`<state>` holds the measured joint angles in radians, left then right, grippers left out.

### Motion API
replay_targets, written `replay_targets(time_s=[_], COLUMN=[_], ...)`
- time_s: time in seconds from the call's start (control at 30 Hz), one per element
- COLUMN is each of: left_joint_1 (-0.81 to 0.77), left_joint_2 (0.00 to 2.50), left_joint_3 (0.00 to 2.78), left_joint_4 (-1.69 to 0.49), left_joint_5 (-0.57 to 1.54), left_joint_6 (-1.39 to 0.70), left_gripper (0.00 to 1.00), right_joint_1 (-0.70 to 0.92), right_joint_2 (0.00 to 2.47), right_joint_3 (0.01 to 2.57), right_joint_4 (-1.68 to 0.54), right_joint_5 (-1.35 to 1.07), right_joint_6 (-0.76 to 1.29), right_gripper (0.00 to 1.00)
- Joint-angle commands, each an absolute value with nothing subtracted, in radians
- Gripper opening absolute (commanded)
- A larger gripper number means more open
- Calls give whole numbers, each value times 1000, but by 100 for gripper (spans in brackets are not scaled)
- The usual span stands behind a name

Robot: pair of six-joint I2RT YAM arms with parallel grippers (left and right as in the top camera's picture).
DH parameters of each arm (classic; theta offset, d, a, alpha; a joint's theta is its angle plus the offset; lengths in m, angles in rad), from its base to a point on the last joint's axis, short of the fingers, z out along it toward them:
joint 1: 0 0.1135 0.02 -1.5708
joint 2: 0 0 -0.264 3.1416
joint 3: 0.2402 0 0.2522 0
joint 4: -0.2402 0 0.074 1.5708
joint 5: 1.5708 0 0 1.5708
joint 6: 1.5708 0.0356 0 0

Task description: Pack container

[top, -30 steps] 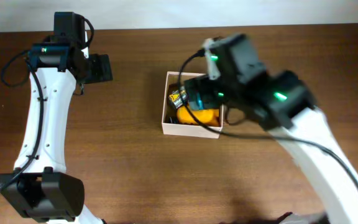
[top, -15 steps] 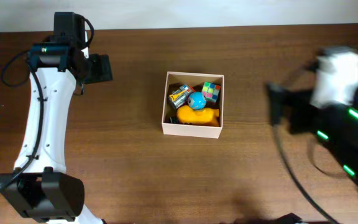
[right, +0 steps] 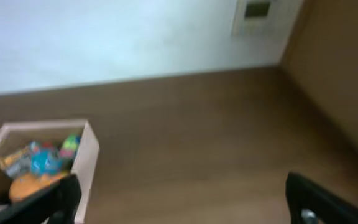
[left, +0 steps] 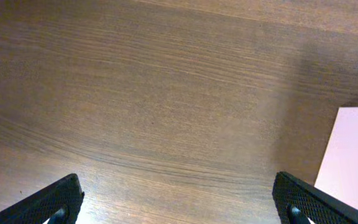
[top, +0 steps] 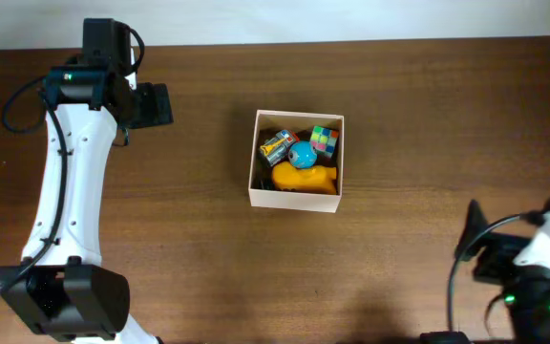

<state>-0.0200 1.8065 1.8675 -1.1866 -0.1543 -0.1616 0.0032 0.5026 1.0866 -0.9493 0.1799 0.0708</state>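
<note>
Well, from above, the container (top: 253,162) sits in the middle of the brown table (top: 428,105). A yellow toy (top: 306,179), a blue ball (top: 303,156) and a colour cube (top: 325,139) are tucked inside, so the packing looks about done. Both arms are well away from the container, likely so they don't bump it.

On the left wrist view, the left gripper (left: 176,186) is spread wide with nothing in it, and the container's white wall is off to one side.

On the right wrist view, the right gripper (right: 182,186) is spread wide and bare too, with the container off to the left.
</note>
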Motion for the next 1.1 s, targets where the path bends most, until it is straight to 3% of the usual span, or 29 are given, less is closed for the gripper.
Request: replay_targets(time_s=[0.0, 0.37, 1.07], left_joint_1=[-19, -19, -19], left_joint_2=[1798, 1798, 1798], left_joint_3=[1878, 1878, 1878], left_joint_4=[-1187, -1187, -1187], left_joint_5=[-151, -151, -151], left_joint_6=[-171, -171, -171], left_gripper=[99, 99, 99], right_joint_1=[-7, -7, -7], right_joint_2=[377, 69, 35], right_joint_3=[844, 369, 163], right_joint_4=[-879, -754, -751], right_joint_5=[125, 97, 97], right_joint_6=[68, 67, 67], right_gripper=[99, 99, 99])
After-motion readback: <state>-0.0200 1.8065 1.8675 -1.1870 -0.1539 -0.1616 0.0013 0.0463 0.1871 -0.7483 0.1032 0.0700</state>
